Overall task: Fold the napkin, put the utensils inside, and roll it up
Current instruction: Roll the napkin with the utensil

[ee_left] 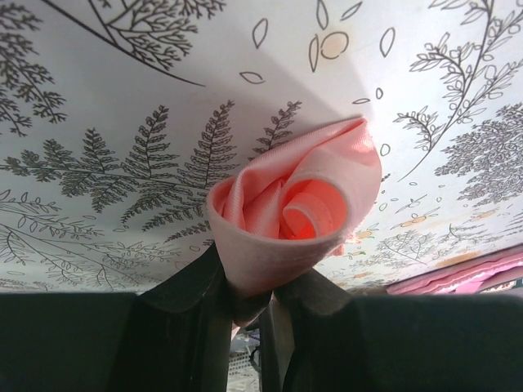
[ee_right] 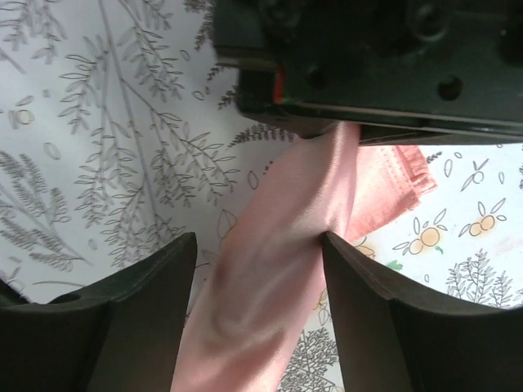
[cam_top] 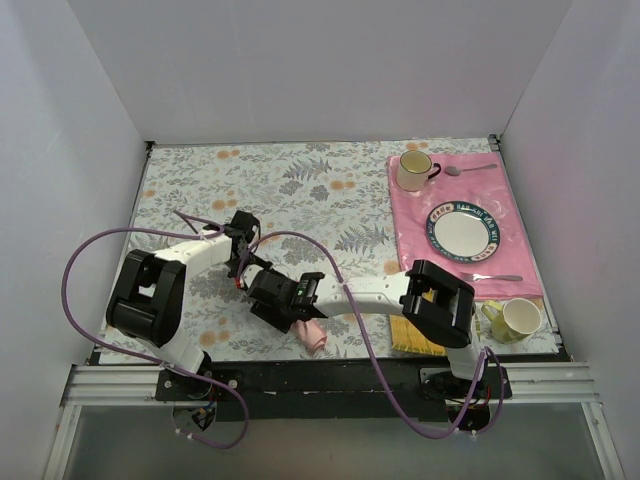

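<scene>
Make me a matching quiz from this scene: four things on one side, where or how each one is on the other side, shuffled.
1. napkin
2. plate
3. yellow mug
4. right hand

A. open, astride the napkin
B. on the pink placemat
C. rolled, pinched by the left hand
D. on the floral tablecloth, off the placemat

Pairs: 1-C, 2-B, 3-D, 4-A

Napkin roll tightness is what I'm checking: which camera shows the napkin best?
Left wrist: it looks straight into the spiral end of the napkin, pinched by the left pincer. Right wrist shows only its twisted side running through the open right pincer. Top external shows just a pink tip under the arms.
</scene>
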